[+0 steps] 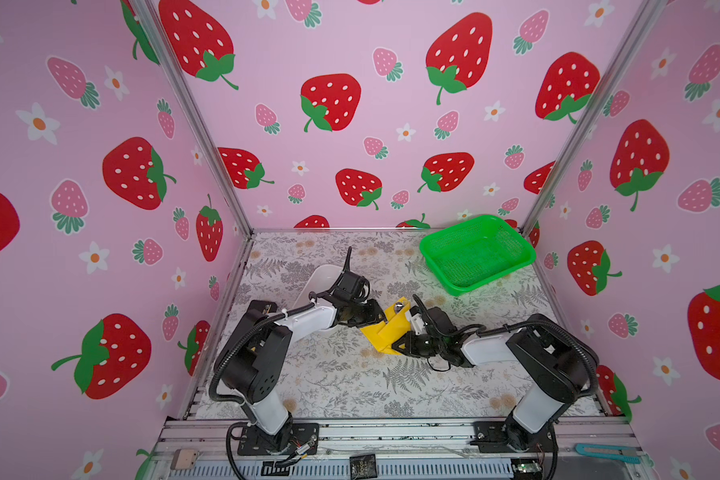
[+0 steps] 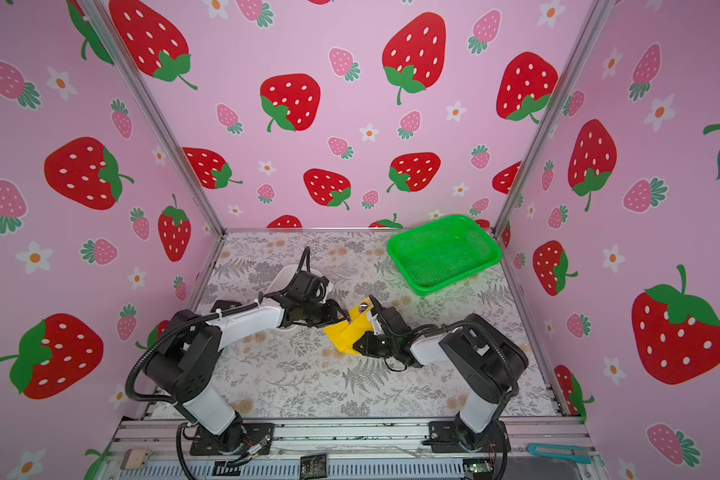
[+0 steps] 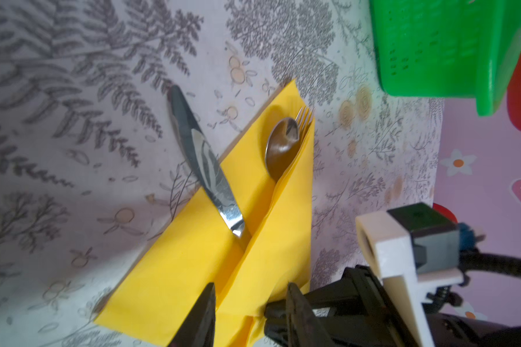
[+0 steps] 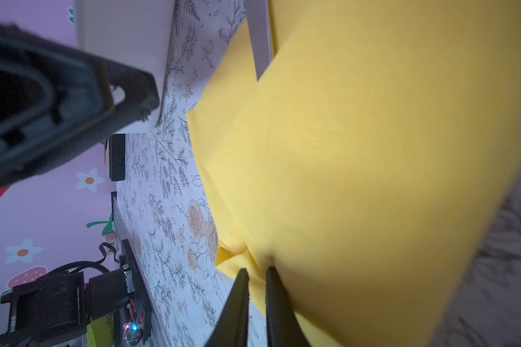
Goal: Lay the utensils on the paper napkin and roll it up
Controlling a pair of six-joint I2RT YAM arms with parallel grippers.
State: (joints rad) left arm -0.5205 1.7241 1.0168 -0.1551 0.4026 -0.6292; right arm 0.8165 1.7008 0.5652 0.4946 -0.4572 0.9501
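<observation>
The yellow paper napkin lies mid-table, one flap folded over the utensils. In the left wrist view the knife lies slantwise, blade past the napkin onto the cloth. The spoon and fork heads stick out of the fold; their handles are hidden. My left gripper stands open, jaws on either side of the folded flap's near end. My right gripper is shut on a napkin edge, lifting the flap. In both top views the grippers are apart, at opposite sides of the napkin.
A green mesh basket stands at the back right corner. A white dish sits under the left arm, beside the napkin. The floral cloth covers the table; pink strawberry walls close three sides.
</observation>
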